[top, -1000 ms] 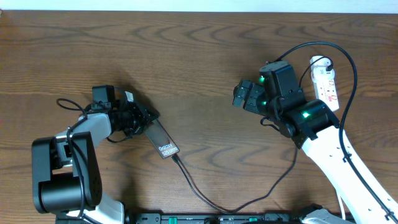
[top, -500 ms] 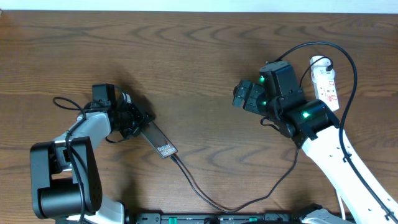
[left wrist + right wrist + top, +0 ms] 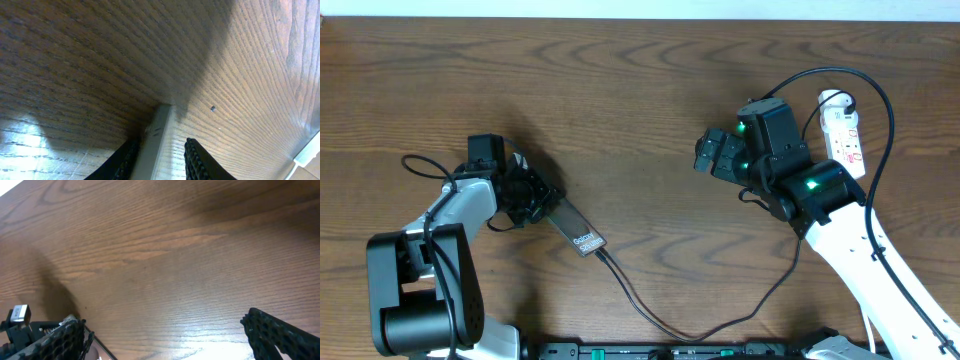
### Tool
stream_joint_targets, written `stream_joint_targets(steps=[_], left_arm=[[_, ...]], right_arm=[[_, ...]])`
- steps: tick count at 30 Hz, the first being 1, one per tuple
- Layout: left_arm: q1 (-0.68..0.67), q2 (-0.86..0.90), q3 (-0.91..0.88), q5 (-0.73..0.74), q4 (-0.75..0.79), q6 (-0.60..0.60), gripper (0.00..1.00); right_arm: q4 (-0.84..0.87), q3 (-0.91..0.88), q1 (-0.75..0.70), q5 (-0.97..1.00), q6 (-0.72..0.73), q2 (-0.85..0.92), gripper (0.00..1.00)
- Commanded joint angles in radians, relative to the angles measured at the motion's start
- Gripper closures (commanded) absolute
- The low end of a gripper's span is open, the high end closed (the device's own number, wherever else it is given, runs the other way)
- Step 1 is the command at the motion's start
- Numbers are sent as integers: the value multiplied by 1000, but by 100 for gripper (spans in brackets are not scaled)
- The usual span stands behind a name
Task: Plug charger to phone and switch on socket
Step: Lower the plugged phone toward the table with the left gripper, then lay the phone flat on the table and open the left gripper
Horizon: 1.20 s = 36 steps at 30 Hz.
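Gripping the phone (image 3: 578,228) at its upper-left end, the left pincer (image 3: 542,200) is part open with one finger along each side of the slab. Below and right of the phone, the charger (image 3: 638,308) runs off from the lettered end; whether its tip is fully seated cannot be told. Well right of the phone, the right pincer (image 3: 712,154) hangs wide open and empty above the surface (image 3: 640,90). Farther right again lies the socket (image 3: 845,130).

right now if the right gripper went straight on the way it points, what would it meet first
Probably bare table: the open right gripper faces only wood. If it runs level, the left gripper lies far along that line.
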Motion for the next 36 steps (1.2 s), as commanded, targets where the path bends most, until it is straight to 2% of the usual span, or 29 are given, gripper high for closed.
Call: stream_joint_targets(steps=[1, 36], left_arm=[[2, 53, -50, -179, -35, 10, 66], [2, 53, -50, -180, -59, 10, 65]], right_arm=[[-1, 5, 0, 7, -12, 7, 1], [-1, 5, 0, 5, -12, 7, 1]])
